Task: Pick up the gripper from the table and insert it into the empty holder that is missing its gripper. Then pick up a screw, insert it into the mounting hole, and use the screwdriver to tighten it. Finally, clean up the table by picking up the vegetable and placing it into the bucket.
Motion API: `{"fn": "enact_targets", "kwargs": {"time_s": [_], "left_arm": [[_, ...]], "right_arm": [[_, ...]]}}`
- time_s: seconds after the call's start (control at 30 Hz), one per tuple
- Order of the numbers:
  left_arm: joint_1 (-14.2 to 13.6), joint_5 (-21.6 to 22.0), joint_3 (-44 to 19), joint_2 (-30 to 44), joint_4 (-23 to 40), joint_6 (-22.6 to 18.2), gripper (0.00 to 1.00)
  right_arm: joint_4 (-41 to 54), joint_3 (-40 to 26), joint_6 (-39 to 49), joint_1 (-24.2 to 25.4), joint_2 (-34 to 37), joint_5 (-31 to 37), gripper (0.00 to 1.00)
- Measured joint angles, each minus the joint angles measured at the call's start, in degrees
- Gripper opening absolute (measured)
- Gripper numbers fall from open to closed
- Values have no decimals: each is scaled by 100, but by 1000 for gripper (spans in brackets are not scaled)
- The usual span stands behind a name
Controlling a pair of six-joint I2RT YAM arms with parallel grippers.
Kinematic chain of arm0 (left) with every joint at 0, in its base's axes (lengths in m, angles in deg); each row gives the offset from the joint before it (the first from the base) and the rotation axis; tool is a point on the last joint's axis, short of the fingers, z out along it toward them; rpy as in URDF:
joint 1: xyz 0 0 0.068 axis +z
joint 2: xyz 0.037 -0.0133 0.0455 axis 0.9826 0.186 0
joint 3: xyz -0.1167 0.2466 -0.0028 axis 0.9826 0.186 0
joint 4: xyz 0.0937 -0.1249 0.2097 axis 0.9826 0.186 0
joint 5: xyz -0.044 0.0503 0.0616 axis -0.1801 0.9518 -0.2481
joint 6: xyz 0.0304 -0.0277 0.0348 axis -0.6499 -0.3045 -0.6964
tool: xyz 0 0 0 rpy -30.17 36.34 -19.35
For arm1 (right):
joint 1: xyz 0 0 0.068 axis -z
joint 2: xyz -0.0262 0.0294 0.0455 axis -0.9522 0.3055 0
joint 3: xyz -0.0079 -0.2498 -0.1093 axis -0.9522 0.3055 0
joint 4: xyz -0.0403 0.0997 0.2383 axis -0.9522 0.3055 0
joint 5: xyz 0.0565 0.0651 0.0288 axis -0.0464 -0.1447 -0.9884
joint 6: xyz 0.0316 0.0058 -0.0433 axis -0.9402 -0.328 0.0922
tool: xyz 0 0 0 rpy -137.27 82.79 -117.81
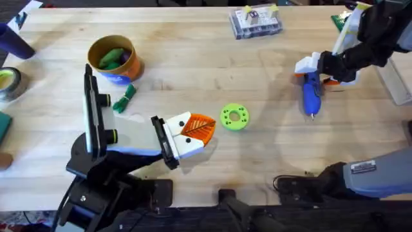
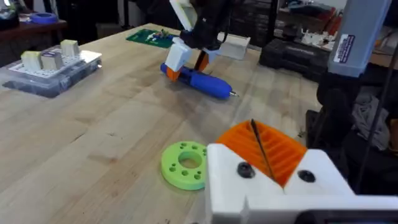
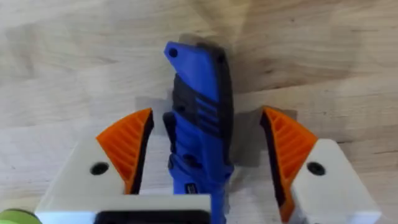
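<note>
Planks of pale wooden table (image 1: 212,58) carry everything. We see the right gripper (image 3: 208,155) spread wide around the bright blue pen-shaped screwdriver (image 1: 311,96), lying near the table's right edge. The left gripper (image 1: 193,132) sits clenched above the middle of the table, beside a green ring disc (image 1: 234,117).

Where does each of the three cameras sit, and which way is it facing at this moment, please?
Overhead: above the arm bases, looking down and forward over the table; both arms show.
Left wrist: low on the left arm, facing across to the screwdriver and green ring; its own white and orange gripper shows.
Right wrist: looking straight down on the screwdriver, between its open orange pads.
Shared: all three show the screwdriver.
</note>
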Motion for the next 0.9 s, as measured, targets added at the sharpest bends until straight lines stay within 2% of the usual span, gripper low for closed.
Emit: {"fn": "enact_targets", "kwargs": {"time_s": [0.17,0.27,0.37,0.43,0.5,0.53,0.57,0.9], "left_arm": [[0,0,0,0,0,0,12],[0,0,0,0,0,0,12],[0,0,0,1,0,0,12],[0,0,0,0,0,0,12],[0,0,0,0,0,0,12],[0,0,0,0,0,0,12],[0,0,0,0,0,0,12],[0,0,0,0,0,-1,12]], "right_arm": [[12,-2,-127,-81,1,183,994],[18,-1,-175,-111,1,267,904],[37,0,-229,-131,4,332,691],[38,0,-249,-148,10,363,468],[31,0,-249,-156,25,378,182],[30,0,-254,-162,29,382,77],[31,0,-264,-165,33,381,30],[552,-122,-271,-182,-80,383,27]]}}
